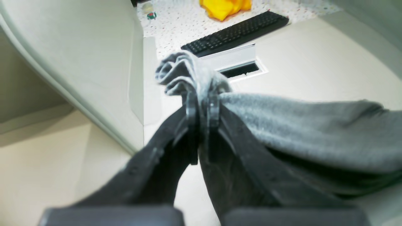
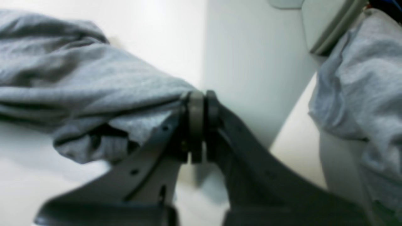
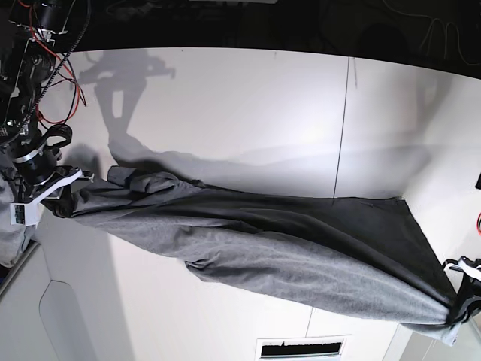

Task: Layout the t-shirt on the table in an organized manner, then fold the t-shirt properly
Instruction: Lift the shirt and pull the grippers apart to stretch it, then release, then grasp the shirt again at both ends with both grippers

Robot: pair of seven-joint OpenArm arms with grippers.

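The left gripper point(image 1: 201, 103) is clamped on a bunched corner of the t-shirt point(image 1: 314, 125); in the left wrist view its two dark fingers point(image 1: 192, 106) stand pressed together with grey folds sprouting above them. The right gripper point(image 2: 201, 103) is likewise closed, and in the right wrist view grey cloth runs into its tips from the left, so it appears to pinch the fabric edge, though blur hides the exact contact.

In the base view the t-shirt point(image 3: 263, 241) is stretched as a long diagonal band between the two arms. One end is gathered at the right gripper point(image 3: 56, 188) at the left edge of the scene. The other end narrows to a point at the left gripper point(image 3: 455, 312) in the near right corner. The middle of the garment lies creased on the table point(image 3: 225, 105), with a folded ridge along its near side.

Outward from the cloth, the white tabletop carries a thin dark seam point(image 3: 342, 128) running from far to near, passing under the shirt. A slotted vent point(image 3: 301, 350) sits at the near edge. The left wrist view also shows a black keyboard point(image 1: 235, 33) and a yellow bundle point(image 1: 224, 8) beyond the table. A paler grey cloth point(image 2: 358, 81) hangs at the right of the right wrist view.
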